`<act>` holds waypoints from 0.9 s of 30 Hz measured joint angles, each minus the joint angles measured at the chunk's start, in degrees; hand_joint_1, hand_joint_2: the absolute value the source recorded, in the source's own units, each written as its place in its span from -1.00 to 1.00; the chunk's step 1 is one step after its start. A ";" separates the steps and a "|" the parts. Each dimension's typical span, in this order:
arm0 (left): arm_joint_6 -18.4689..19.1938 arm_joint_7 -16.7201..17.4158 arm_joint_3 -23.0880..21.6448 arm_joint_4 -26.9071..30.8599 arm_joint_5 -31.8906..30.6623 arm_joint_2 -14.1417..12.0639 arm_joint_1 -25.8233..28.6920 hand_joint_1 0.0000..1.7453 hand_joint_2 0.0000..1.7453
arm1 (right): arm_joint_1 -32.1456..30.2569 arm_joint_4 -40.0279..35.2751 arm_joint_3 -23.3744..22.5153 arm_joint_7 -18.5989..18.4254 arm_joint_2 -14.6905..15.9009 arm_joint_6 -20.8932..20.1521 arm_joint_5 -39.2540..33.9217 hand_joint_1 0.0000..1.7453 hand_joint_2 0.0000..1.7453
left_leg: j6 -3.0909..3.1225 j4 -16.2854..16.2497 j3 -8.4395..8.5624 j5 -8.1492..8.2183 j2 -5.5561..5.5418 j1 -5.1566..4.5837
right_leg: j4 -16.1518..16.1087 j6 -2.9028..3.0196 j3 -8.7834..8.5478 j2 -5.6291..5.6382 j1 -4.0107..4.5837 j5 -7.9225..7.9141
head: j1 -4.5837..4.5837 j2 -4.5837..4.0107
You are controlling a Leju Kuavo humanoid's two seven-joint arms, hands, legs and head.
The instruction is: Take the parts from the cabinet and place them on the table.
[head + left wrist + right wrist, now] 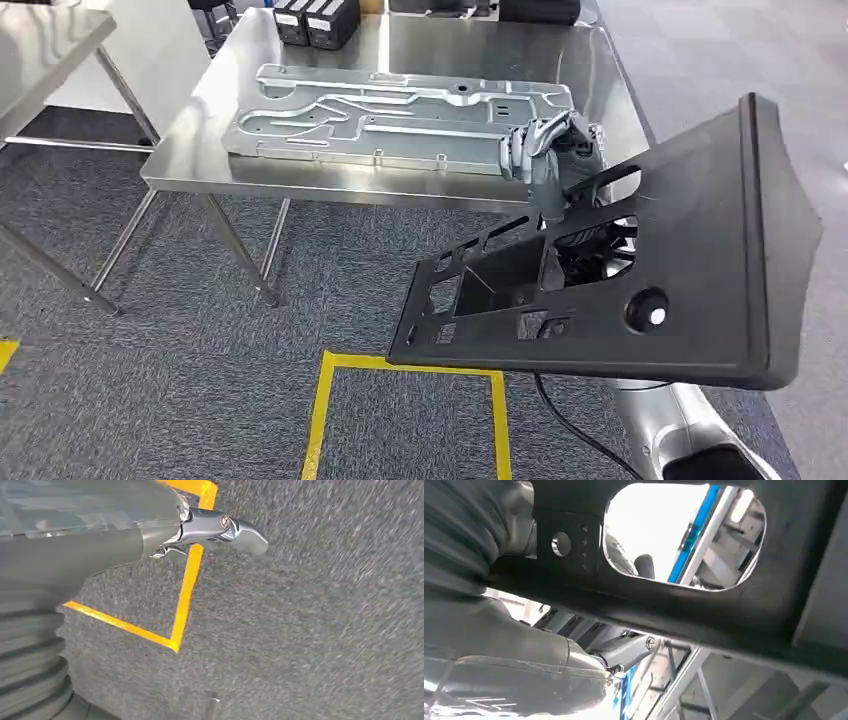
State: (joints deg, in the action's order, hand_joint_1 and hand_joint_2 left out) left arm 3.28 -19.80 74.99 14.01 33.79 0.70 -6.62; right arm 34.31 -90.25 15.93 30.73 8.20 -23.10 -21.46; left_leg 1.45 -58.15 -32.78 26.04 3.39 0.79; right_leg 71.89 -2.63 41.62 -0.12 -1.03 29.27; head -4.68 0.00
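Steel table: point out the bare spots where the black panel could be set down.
On the steel table, bare strips lie left of the silver metal plate and behind it, right of the black boxes. The middle is crowded by that plate. The right hand holds the black panel by its upper edge.

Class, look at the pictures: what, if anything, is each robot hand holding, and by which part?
The right robot hand grips the black panel by its upper edge, beside a cutout. The left robot hand hangs over the carpet holding nothing; its finger pose cannot be told.

Grey carpet, yellow floor tape
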 joint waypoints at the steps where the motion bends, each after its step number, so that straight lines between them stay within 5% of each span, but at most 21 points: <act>1: 0.00 0.00 0.00 0.00 -0.02 0.02 -0.08 -1.00 1.00 | 0.11 0.00 0.00 0.00 0.00 0.00 0.00 1.00 1.00 | -0.17 -0.07 0.14 0.13 0.58 0.01 | -6.12 0.11 -3.37 -0.69 -0.01 -2.72 | 0.02 0.00; 2: 0.00 0.00 0.00 0.00 0.00 0.04 -0.11 -1.00 1.00 | 0.20 -0.02 0.00 0.00 0.00 0.00 0.00 1.00 1.00 | -0.44 -0.16 0.31 0.31 1.03 -0.06 | -11.43 0.36 -6.37 -2.44 0.09 -4.56 | 0.02 0.00; 3: 0.00 0.00 0.00 0.00 0.00 0.02 -0.13 -1.00 1.00 | 0.25 0.00 0.00 0.02 0.00 0.00 -0.02 1.00 1.00 | -0.77 -0.23 0.33 0.51 1.42 -0.52 | -13.17 1.01 -7.15 -4.54 0.84 -3.62 | 0.02 0.00; 7: -0.02 0.02 0.00 0.00 -0.02 0.02 -0.26 -1.00 1.00 | 0.20 -0.02 -0.06 0.11 0.15 0.00 0.00 1.00 1.00 | -2.08 0.09 0.89 0.68 3.50 -0.63 | -13.61 2.31 -6.68 -1.73 0.84 -4.29 | 0.00 0.00; 8: 0.00 0.02 0.00 0.00 0.02 -0.02 -0.35 -1.00 1.00 | 0.17 -0.09 -0.11 0.11 0.13 0.00 0.00 1.00 1.00 | -2.44 -0.32 0.74 1.31 2.90 -0.29 | -14.10 2.79 -7.06 -1.18 0.36 -4.64 | 0.00 0.00; 10: 0.04 0.02 0.00 0.00 -0.02 -0.02 -0.29 -1.00 1.00 | 0.50 -0.13 -0.11 0.20 0.09 0.00 0.00 1.00 1.00 | -2.75 -6.19 -1.59 5.15 -1.49 -0.01 | -14.23 3.37 -6.97 -0.22 0.34 -4.85 | 0.00 0.00; 12: 0.53 -0.02 -0.02 0.00 -0.02 -0.07 -0.05 -1.00 1.00 | 0.32 -0.13 -0.09 0.35 -0.02 0.53 1.05 1.00 1.00 | -3.01 -16.06 -6.28 9.17 -2.93 -0.05 | -14.19 3.59 -6.93 0.87 0.50 -4.84 | 0.00 0.00; 13: 0.81 -0.06 -0.02 0.00 -0.02 -0.04 0.06 -1.00 1.00 | 0.28 -0.13 -0.09 0.37 0.00 0.85 1.55 1.00 1.00 | -2.97 -18.71 -7.81 9.40 -2.98 -0.06 | -14.15 3.60 -6.93 1.40 0.63 -4.83 | 0.00 0.00; 15: 1.07 -0.07 -0.02 0.00 0.00 -0.04 0.05 -1.00 1.00 | 0.35 -0.15 -0.13 0.37 0.11 1.31 1.88 1.00 1.00 | -2.66 -15.19 -6.86 5.77 -2.98 -0.06 | -14.00 3.56 -7.00 2.26 0.76 -4.78 | 0.00 0.00; 17: 1.20 -0.13 -0.02 0.00 0.00 -0.07 -0.04 -1.00 1.00 | 0.50 -0.41 -0.15 0.35 0.17 1.31 1.88 1.00 1.00 | -2.05 -5.08 -2.61 0.29 -3.15 -0.09 | -13.71 3.40 -7.08 2.86 0.87 -4.61 | 0.00 0.00; 18: 1.35 -0.18 -0.02 0.00 0.00 -0.26 -0.06 -1.00 1.00 | 0.52 -0.66 -0.18 0.35 0.24 1.31 1.88 1.00 1.00 | -1.56 -1.23 -1.07 -0.22 -3.59 -0.26 | -13.57 3.19 -6.97 3.02 0.91 -4.48 | 0.02 0.00; 21: 1.51 -0.22 -0.09 0.00 0.00 -0.26 -0.37 -1.00 1.00 | 0.47 -0.85 -0.20 0.31 0.57 1.29 1.88 1.00 1.00 | -1.13 -0.65 -0.83 -0.17 -3.53 -0.62 | -13.59 2.30 -6.71 3.32 0.96 -4.59 | 0.00 0.00; 23: 1.57 -0.33 -0.17 0.00 0.00 -0.26 -0.41 -1.00 1.00 | 0.47 -1.31 -0.37 0.31 1.09 1.29 1.88 1.00 1.00 | -0.27 0.29 -0.51 -0.84 -3.22 -0.07 | -13.33 1.61 -6.68 3.02 1.05 -4.29 | 0.00 0.00; 25: 1.68 -0.35 -0.24 0.00 0.00 -0.26 -0.45 -1.00 1.00 | 0.67 -1.60 -0.44 0.31 1.33 1.29 1.86 1.00 1.00 | 0.18 0.49 -0.38 -0.96 -2.99 -0.11 | -8.84 1.21 -4.66 0.99 0.87 -1.02 | 0.00 0.00; 27: 1.68 -0.35 -0.24 0.00 0.00 -0.26 -0.37 -1.00 1.00 | 0.35 -1.57 -0.44 0.31 1.46 1.29 1.84 1.00 1.00 | 0.20 0.45 -0.44 -0.94 -2.78 -0.12 | 0.55 0.73 -0.22 0.65 0.53 3.21 | 0.02 0.00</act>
State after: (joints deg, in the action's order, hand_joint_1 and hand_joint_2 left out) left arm 4.96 -20.15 74.75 14.01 33.79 0.44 -6.99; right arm 34.66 -91.82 15.50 31.04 9.66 -21.81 -19.63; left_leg 1.65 -57.70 -33.22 25.09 0.61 0.67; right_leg 72.44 -1.90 41.40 0.53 -0.50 32.48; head -4.66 0.00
